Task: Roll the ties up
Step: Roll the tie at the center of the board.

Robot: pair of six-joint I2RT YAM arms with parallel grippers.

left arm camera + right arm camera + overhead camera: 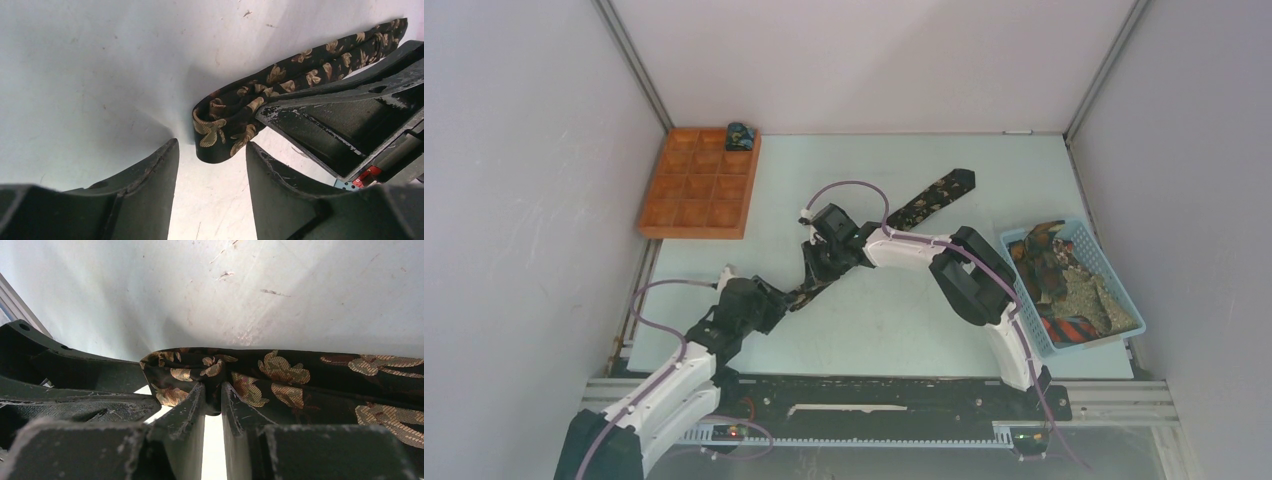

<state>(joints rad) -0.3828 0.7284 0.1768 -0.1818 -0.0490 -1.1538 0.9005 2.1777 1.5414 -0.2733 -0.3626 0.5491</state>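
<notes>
Overhead, we see the black leaf-patterned tie (934, 200) lying diagonally across the table (874, 330), its near end showing between the grippers; our wrist views show that end folded, the right gripper (212, 390) pinching it, the left gripper (211, 147) spread wide, holding nothing.

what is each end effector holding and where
The right end effector pinches the black leaf-patterned tie near its folded end; left end effector is open, holding nothing.

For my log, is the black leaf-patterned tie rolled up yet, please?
Not yet: the tie lies stretched out, only its near end folded in the right gripper.
</notes>
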